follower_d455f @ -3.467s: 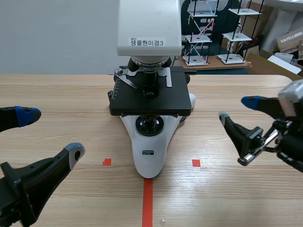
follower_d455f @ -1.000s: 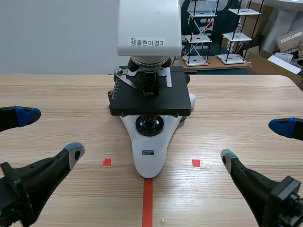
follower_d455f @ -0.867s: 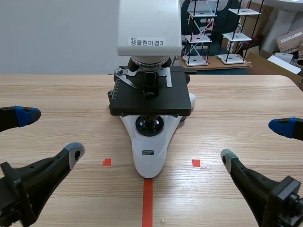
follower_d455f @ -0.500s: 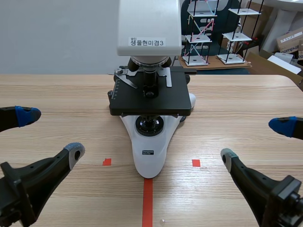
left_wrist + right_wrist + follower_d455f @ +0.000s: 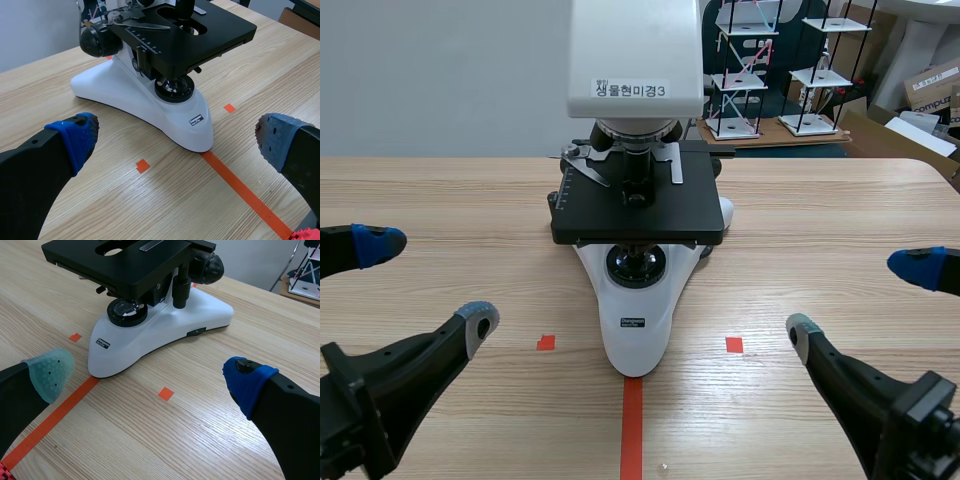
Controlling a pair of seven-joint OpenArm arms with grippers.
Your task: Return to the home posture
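wooden table (image 5: pixel 840 210): microscope (image 5: pixel 636 300) between left pincer (image 5: pixel 428 282) and right pincer (image 5: pixel 855 298), both agape, empty.

My left pincer (image 5: pixel 425 283) sits in the lower left of the frame, its arm coming in low from the left edge. The fingers are spread wide: the blue pad (image 5: pixel 375 245) higher, the grey pad (image 5: pixel 478 320) lower and nearer the middle. My right pincer (image 5: pixel 855 300) mirrors it in the lower right, just as wide apart, with its blue tip (image 5: pixel 912 268) by the right edge and its grey tip (image 5: pixel 800 333) toward the centre. Both sit roughly level.
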